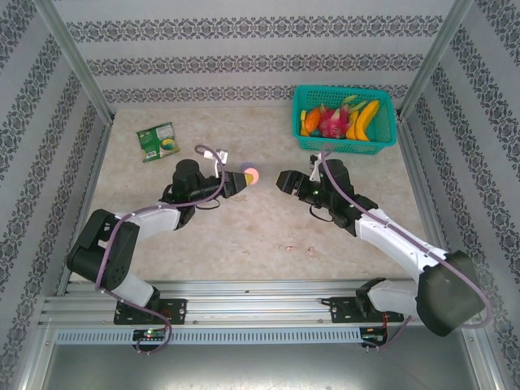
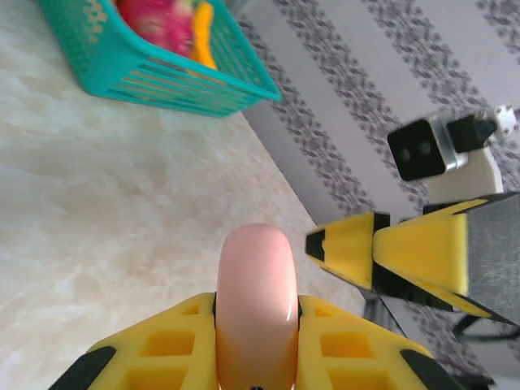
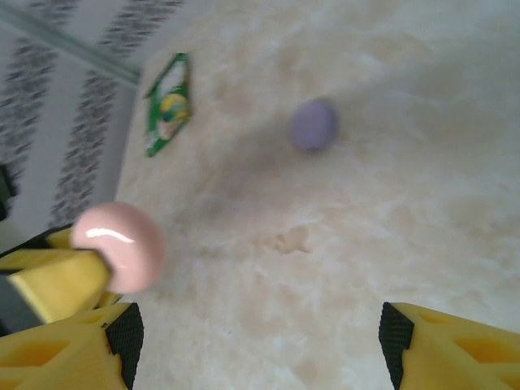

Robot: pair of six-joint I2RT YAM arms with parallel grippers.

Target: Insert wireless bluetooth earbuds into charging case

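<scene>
My left gripper (image 1: 241, 179) is shut on a pale pink round charging case (image 2: 256, 301), held roughly flat above the table's middle (image 1: 252, 175). My right gripper (image 1: 283, 180) faces it from the right, a short gap away, with its jaws open wide and nothing between them (image 3: 260, 337). The pink case (image 3: 122, 244) shows at the left of the right wrist view. A lilac round case (image 3: 313, 124) lies on the table behind the pink one (image 1: 243, 168). Two tiny pale bits, seemingly the earbuds (image 1: 288, 246), lie on the table nearer the arm bases.
A teal basket (image 1: 345, 145) of toy fruit stands at the back right, behind the right gripper. A green snack packet (image 1: 158, 141) lies at the back left. Patterned walls enclose the marbled table (image 1: 244, 227) on three sides.
</scene>
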